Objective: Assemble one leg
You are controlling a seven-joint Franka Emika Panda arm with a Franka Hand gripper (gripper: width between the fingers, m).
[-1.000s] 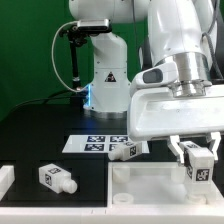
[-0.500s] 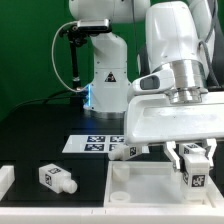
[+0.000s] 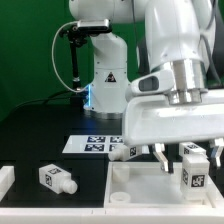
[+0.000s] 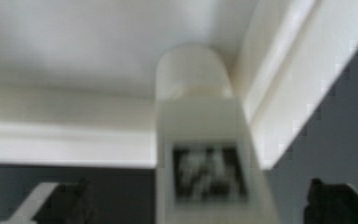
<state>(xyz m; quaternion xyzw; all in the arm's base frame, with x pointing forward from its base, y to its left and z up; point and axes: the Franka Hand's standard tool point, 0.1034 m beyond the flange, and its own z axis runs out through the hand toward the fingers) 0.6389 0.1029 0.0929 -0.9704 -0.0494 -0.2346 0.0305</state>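
Leg (image 3: 194, 168) — chunky white peg, upright — tagged in black and white

The fingers (image 3: 160, 155) have spread wide apart, releasing the leg (image 3: 193, 166) they clamped a moment ago.

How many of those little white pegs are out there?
3. One leg lies at the exterior view's left, a second leg by the marker board, a third leg stands on the panel between the tool's fingers. More may be hidden.
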